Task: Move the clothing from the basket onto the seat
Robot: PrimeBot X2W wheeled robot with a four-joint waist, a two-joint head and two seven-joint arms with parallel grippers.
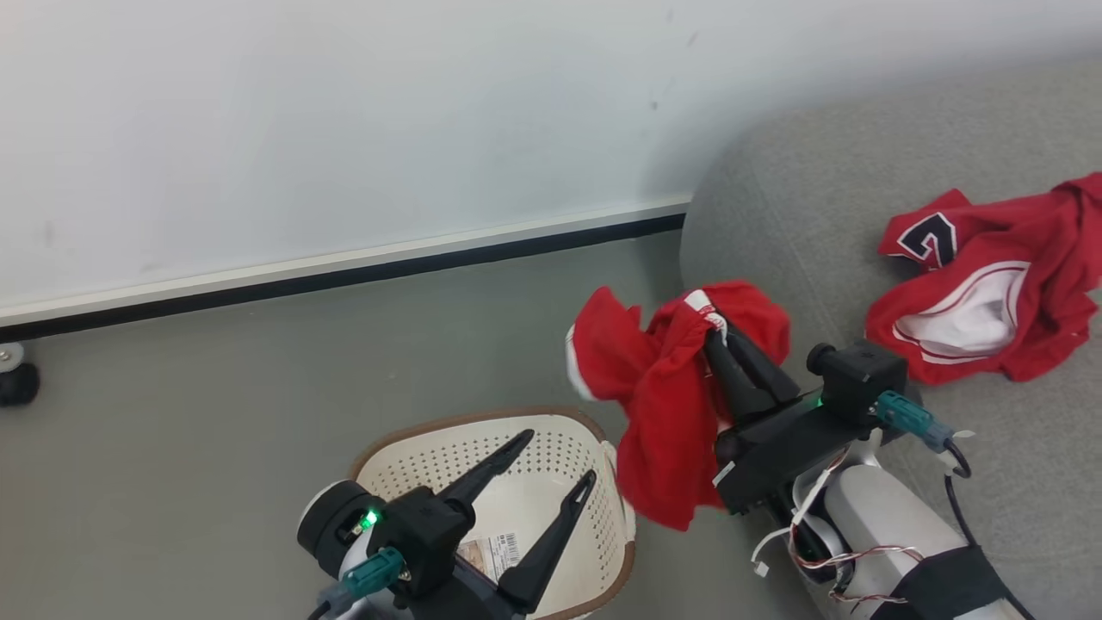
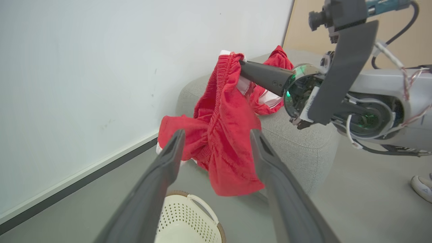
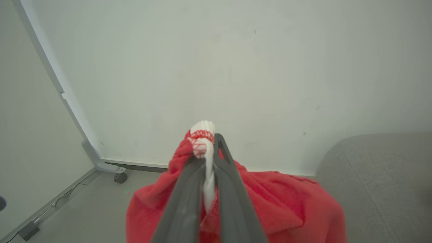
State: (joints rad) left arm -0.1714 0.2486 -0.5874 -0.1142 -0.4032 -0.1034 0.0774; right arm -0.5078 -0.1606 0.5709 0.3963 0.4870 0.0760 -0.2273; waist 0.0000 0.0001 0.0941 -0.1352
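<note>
My right gripper [image 1: 715, 331] is shut on the white-trimmed waistband of a red garment [image 1: 663, 405], which hangs in the air between the basket and the seat's left end. In the right wrist view the gripper [image 3: 206, 140] pinches that bunched waistband, and the red garment [image 3: 276, 199] drapes below. A second red garment [image 1: 973, 293] with a dark number lies on the grey seat [image 1: 818, 198]. My left gripper [image 1: 558, 456] stands open above the cream basket [image 1: 405, 469], holding nothing. In the left wrist view the hanging garment [image 2: 226, 148] shows beyond the open gripper [image 2: 216, 133].
A white wall with a dark baseboard [image 1: 344, 275] runs behind the grey floor. A black caster wheel [image 1: 17, 383] stands at the far left. A shoe [image 2: 422, 187] rests on the floor to the right of the seat [image 2: 297, 141].
</note>
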